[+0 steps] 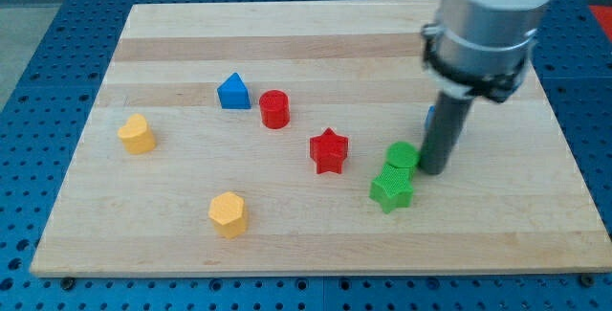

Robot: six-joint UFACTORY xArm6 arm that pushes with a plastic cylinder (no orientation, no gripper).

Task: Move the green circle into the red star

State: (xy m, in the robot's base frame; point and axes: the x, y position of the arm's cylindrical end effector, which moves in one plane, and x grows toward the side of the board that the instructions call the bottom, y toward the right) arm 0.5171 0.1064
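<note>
My tip [432,170] is sitting just right of the green circle [403,155]; no fingers exist. I'm judging a leftward push toward the red star [329,150], avoiding the green star [391,189].

Green circle [403,155] upright, near board's right; red star [329,150] flat, just left, apart

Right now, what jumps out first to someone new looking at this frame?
The big grey arm at the view's upper right, its dark rod coming down so my tip sits just right of the green circle. That circle touches a green star below it, with the red star a short gap to their left. Most other blocks lie scattered further left on the wooden board.
</note>
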